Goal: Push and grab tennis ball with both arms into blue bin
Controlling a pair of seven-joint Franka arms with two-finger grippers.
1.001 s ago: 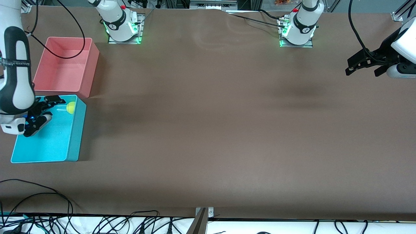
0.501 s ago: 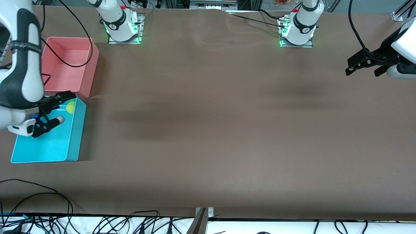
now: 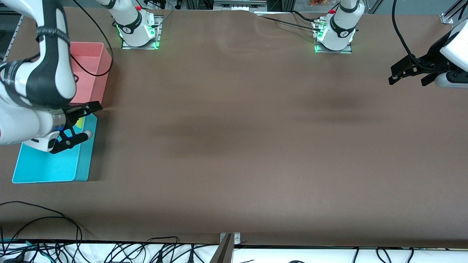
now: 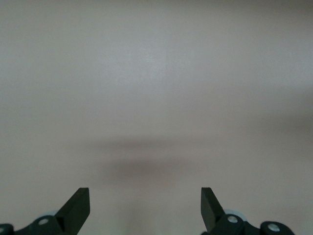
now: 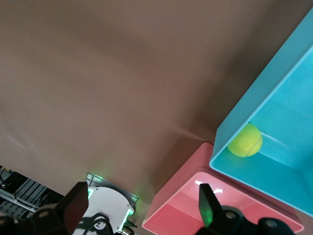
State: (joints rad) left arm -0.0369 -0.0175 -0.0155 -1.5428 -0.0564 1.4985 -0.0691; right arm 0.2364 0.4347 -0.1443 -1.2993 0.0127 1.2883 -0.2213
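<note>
The tennis ball [image 5: 245,140] lies inside the blue bin [image 5: 286,105], in the corner next to the pink bin. In the front view only a yellow sliver of the ball [image 3: 79,121] shows past my right gripper. My right gripper [image 3: 94,121] is open and empty, in the air over the blue bin's [image 3: 51,166] wall that faces the table's middle. In its own wrist view the right gripper [image 5: 142,196] holds nothing. My left gripper [image 3: 406,80] waits open and empty in the air over the left arm's end of the table. The left wrist view shows that gripper [image 4: 144,199] over bare table.
A pink-red bin [image 3: 91,67] stands against the blue bin, farther from the front camera, and also shows in the right wrist view [image 5: 195,196]. The green-lit bases of two other arms stand along the table's back edge. Cables hang along the front edge.
My right arm has lifted and swung toward the table's middle, carrying its open gripper from inside the blue bin to over its wall. The ball stays in the bin. The left arm has not moved.
</note>
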